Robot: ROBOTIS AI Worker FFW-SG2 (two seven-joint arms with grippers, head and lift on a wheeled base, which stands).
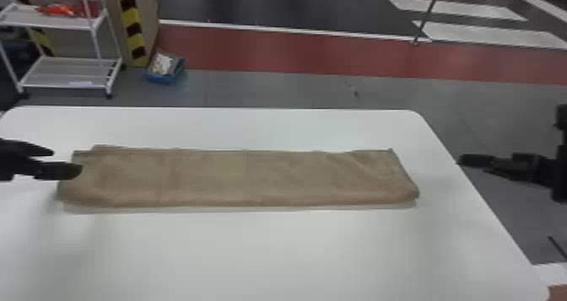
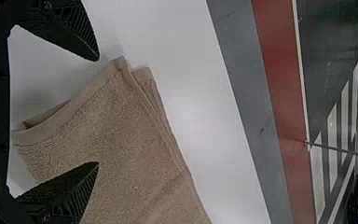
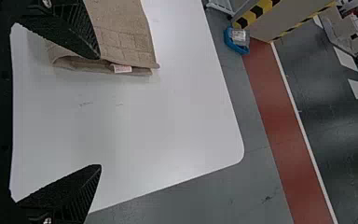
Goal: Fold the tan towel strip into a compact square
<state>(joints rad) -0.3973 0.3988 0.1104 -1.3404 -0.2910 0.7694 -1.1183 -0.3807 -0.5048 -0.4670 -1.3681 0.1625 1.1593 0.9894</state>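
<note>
The tan towel lies as a long strip across the white table, running left to right, with a small tag at its right end. The left gripper is at the towel's left end, released, its 2 fingers spread wide; in the left wrist view 1 finger overlaps the cloth. The right gripper, by the table's right edge in the head view, is also released, its 2 fingers well apart. On the floor behind, a blue bin holds white and grey stuff. Beside it, a white 2-shelf rack has red and orange things on its upper shelf.
</note>
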